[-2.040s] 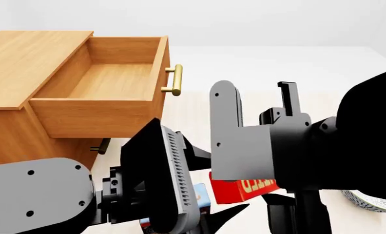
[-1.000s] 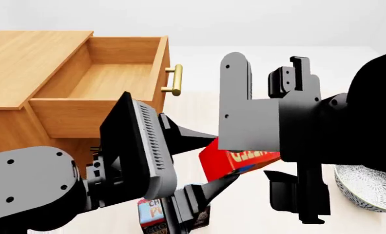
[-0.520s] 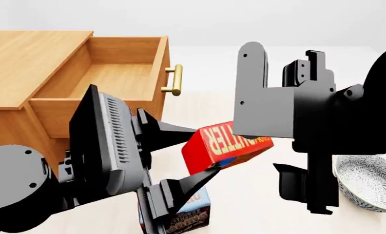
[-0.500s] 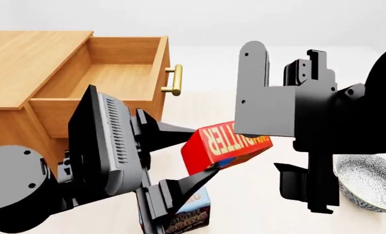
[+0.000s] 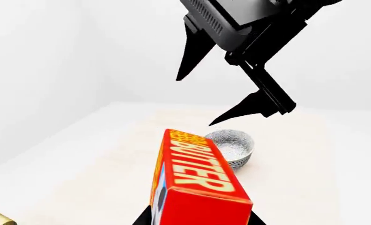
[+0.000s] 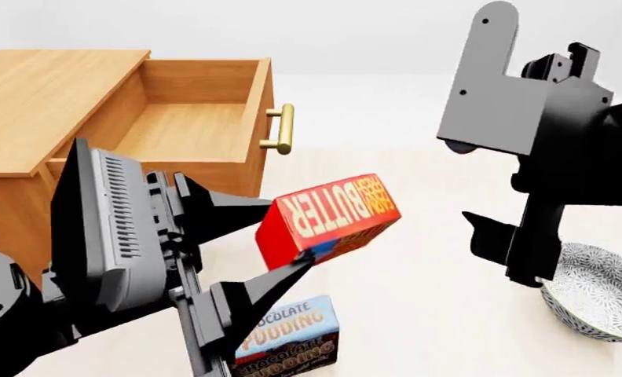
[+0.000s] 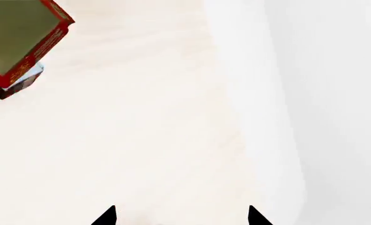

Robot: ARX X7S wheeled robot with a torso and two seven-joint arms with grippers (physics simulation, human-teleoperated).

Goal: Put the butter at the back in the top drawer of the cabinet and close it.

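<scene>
Butter [image 6: 327,216] now hangs in the left gripper [image 6: 274,239], pinched at one end between the two fingers, tilted in the air near the front corner of the drawer [image 6: 180,126] and above the pudding box [image 6: 288,334]. Two seconds ago it was low between both arms and half hidden; since then it has come up and moved left, toward the cabinet [image 6: 49,98], and the handover is done. The right gripper [image 6: 499,251] has let go and drawn back up and to the right, over the bowl [image 6: 596,298]; its fingers stand spread and hold nothing, as the right wrist view also shows. The drawer stands pulled out, its inside bare. I judge that what remains is to carry the box over the drawer front, set it at the back, then push the drawer shut by its handle [image 6: 280,129].
</scene>
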